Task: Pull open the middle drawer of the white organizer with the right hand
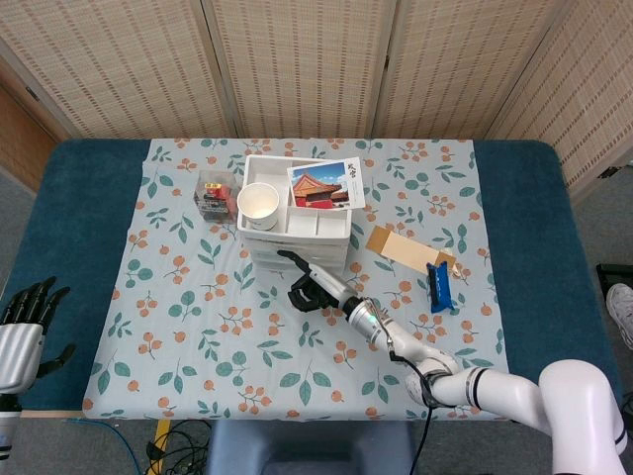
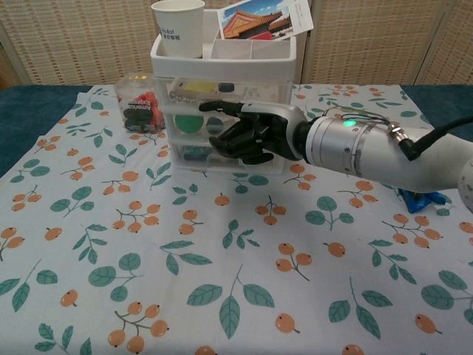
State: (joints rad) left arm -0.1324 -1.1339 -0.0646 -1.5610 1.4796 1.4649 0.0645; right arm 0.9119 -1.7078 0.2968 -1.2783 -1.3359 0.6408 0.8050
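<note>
The white organizer (image 2: pixel 223 58) stands at the back of the flowered cloth, three clear drawers stacked in it. The middle drawer (image 2: pixel 189 123) has something green inside. My right hand (image 2: pixel 250 134) is pressed against that drawer's front, fingers curled in on its right half and index finger stretched out above. The hand hides the handle, and I cannot tell how far the drawer is out. In the head view the right hand (image 1: pixel 311 288) sits just in front of the organizer (image 1: pixel 297 230). My left hand (image 1: pixel 28 309) hangs at the table's near left edge, fingers spread, holding nothing.
A paper cup (image 2: pixel 178 26) and a postcard (image 2: pixel 266 16) sit in the organizer's top tray. A small box of red and black items (image 2: pixel 140 107) stands to its left. A brown carton (image 1: pixel 396 247) and a blue object (image 1: pixel 438 285) lie to the right.
</note>
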